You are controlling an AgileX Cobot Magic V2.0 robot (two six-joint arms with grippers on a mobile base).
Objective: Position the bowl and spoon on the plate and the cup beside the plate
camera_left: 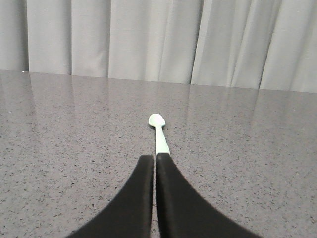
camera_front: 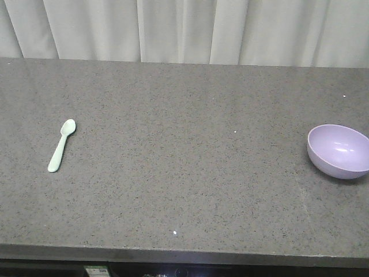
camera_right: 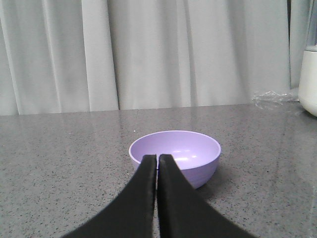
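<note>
Spoon [camera_front: 62,144] lies left of frame on the bench [camera_front: 184,184], bowl [camera_front: 339,151] at right edge, both probably light, stiff, slick plastic, so pinch handle and rim, with left gripper [camera_left: 154,157] and right gripper [camera_right: 157,156] pressed together, empty.

right gripper [camera_right: 157,156]: black fingers pressed together, thin slit between, nothing held
bowl [camera_right: 178,148]: lilac, upright, empty, centre frame just past the fingertips; contact can't be judged
countertop [camera_right: 59,163]: grey speckled stone, bowl sits on it
curtain [camera_right: 148,49]: pale, pleated, behind the counter
white container [camera_right: 310,79]: right edge, cut off by frame
clear plastic wrap [camera_right: 272,96]: crumpled, beside the container
</note>
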